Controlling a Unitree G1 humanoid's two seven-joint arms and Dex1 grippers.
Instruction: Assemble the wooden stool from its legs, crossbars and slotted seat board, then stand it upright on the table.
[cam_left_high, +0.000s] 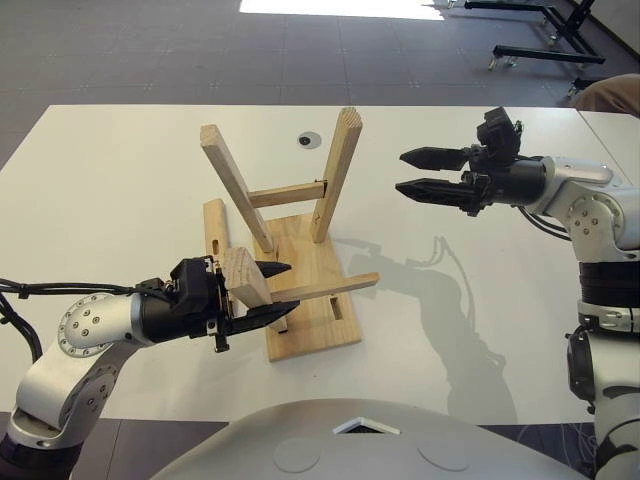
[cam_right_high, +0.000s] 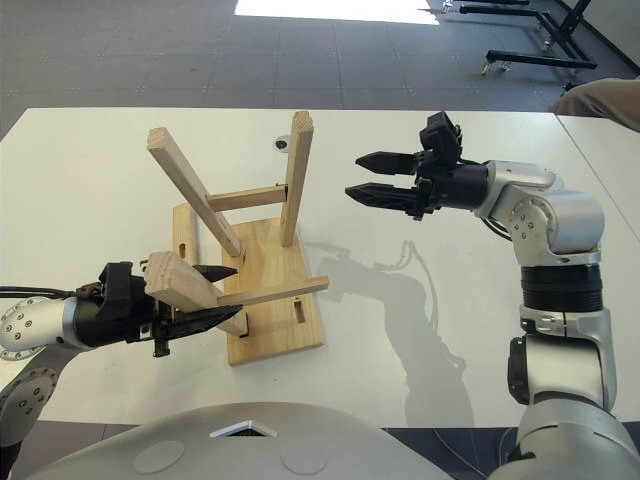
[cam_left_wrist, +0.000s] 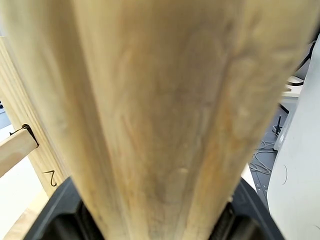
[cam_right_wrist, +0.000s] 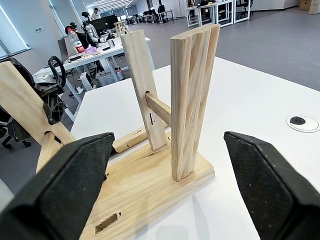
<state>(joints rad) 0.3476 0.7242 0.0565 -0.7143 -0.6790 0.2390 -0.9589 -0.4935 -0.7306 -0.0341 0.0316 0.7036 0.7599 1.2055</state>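
**A:** Why are you holding the third leg (cam_left_high: 245, 278) low over the seat board (cam_left_high: 325, 320)?

**B:** I think your left gripper (cam_left_high: 270, 292) is clamping it there so that its crossbar (cam_left_high: 330, 288) is reaching across the near slots. The board is lying flat on the table (cam_left_high: 120, 200), with two legs (cam_left_high: 337, 175) standing at its far end.

**A:** And the right gripper (cam_left_high: 402, 171)?

**B:** It is hovering beside them, fingers wide apart, holding nothing.

legs (cam_left_high: 338, 175) bare pale wood, smooth, table (cam_left_high: 120, 180) matt wht
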